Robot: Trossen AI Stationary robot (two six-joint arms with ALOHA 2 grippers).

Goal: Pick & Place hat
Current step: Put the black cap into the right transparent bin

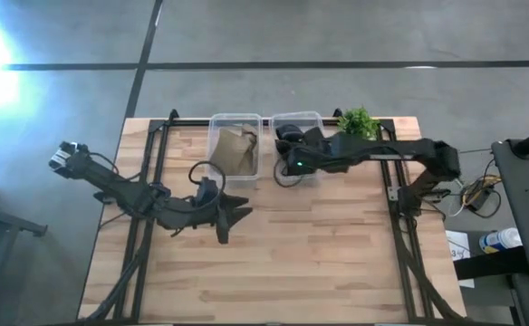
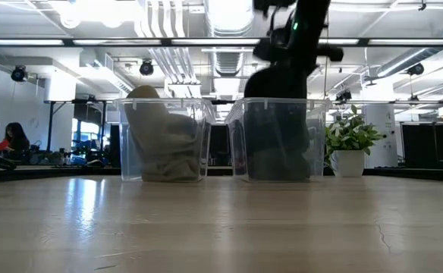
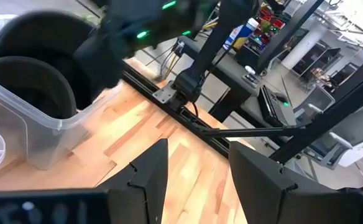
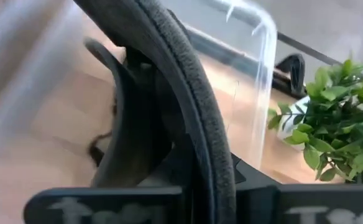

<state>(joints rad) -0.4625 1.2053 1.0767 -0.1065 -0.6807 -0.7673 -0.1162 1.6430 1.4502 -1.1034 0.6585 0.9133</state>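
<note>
Right up close to your right gripper [image 4: 188, 180], the black hat [image 4: 169, 93] fills the view, its brim pinched tight between the fingers. It hangs over the clear bin [image 1: 298, 145] just below. Lift too low and the brim could catch the bin wall. Your left gripper [image 1: 237, 215] waits part open, holding nothing.

The high view looks straight down on the whole wooden table [image 1: 274, 263], far enough off to take in both arms and the grey floor at the frame's top. The low view sits at table-top level and faces level across it into the room — both show the two clear bins [image 1: 236, 145] [image 2: 163, 139] and the potted plant [image 1: 358, 121] [image 2: 350, 144]. Each wrist view is close in: the left looks past its own fingers [image 3: 145, 180] to a bin at the frame's left, the right presses against a black hat's brim [image 4: 181, 106], plant at right.
</note>
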